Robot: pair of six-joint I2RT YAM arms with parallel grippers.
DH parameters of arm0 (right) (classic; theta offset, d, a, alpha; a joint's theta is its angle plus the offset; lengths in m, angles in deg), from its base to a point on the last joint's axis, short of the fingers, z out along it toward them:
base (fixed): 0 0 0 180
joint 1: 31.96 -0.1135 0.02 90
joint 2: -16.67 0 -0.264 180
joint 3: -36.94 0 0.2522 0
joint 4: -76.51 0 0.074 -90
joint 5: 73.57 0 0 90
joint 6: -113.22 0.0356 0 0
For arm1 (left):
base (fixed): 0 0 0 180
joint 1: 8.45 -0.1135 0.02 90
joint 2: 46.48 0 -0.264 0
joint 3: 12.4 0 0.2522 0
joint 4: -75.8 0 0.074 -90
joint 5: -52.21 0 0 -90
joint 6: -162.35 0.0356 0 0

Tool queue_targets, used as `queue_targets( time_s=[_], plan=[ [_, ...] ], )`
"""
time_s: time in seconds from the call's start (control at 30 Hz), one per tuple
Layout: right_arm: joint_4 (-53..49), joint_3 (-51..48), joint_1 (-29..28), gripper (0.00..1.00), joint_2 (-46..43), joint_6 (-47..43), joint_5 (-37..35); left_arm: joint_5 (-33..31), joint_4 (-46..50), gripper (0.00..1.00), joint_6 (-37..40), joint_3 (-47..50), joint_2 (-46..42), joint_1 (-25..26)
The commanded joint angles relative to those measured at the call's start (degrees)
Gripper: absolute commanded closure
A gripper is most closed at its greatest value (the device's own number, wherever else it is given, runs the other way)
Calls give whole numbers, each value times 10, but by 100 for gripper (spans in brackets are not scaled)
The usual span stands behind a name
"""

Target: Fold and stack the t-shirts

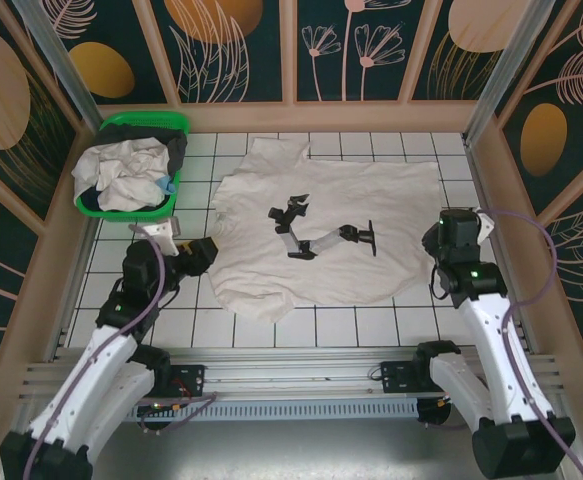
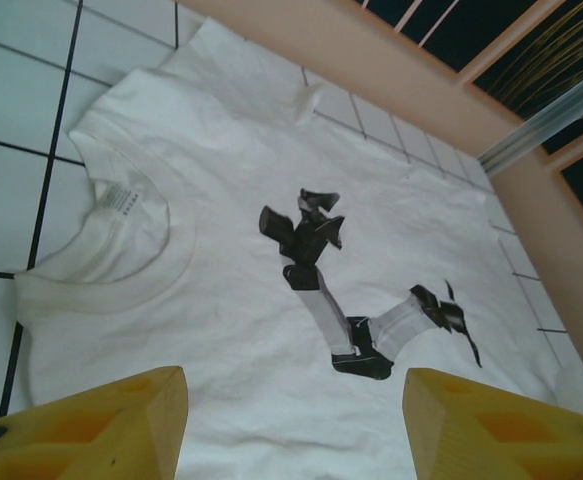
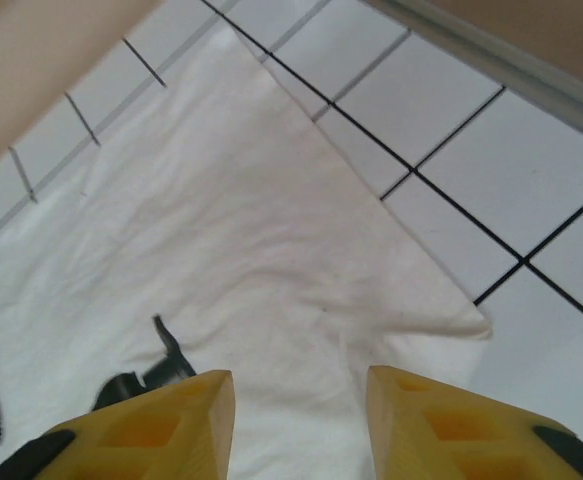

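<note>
An off-white t-shirt [image 1: 351,200] lies spread flat on the tiled table, its black angular print [image 1: 316,235] facing up. My left gripper [image 1: 199,252] hovers at the shirt's left edge. In the left wrist view its yellow fingers [image 2: 131,425] stand wide apart over the cloth [image 2: 221,320], with nothing between them, and the collar [image 2: 121,230] and print [image 2: 316,240] lie ahead. My right gripper [image 1: 443,240] is at the shirt's right edge. It hangs open [image 3: 301,425] above the fabric [image 3: 221,230] near a corner of the shirt [image 3: 471,320]. More crumpled t-shirts [image 1: 121,175] fill the basket.
A green plastic basket [image 1: 146,122] stands at the far left corner. Wooden rails and patterned walls [image 1: 291,60] close in the table on three sides. Bare white tiles [image 1: 351,325] lie between the shirt and the arm bases.
</note>
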Motion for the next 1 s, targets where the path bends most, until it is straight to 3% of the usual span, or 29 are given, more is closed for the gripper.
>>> queue_targets(
  time_s=[0.0, 0.1, 0.17, 0.27, 0.43, 0.57, 0.73, 0.97],
  plan=[
    [-15, 31, 3, 58, -23, 5, 10, 33, -102, 44, 22, -44, 113, -1],
    [64, 16, -3, 54, 13, -16, 126, 58, -147, 46, 39, -113, 267, -1],
    [113, 1, -25, 51, 69, -13, 164, 60, -170, 46, 48, -167, 365, 0],
    [171, 1, -76, 50, 176, -31, 145, 57, -170, 48, 68, -268, 513, 3],
    [205, 25, -70, 50, 346, -47, 114, 39, -121, 54, 82, -444, 729, 0],
    [231, 8, -25, 47, 412, -47, 110, 14, -99, 58, 63, -488, 799, -21],
    [277, 6, 55, 45, 492, -62, 169, 3, -82, 58, 72, -490, 824, -61],
    [307, 88, 63, 41, 584, -82, 240, 2, -49, 58, 84, -532, 854, -92]
  ],
)
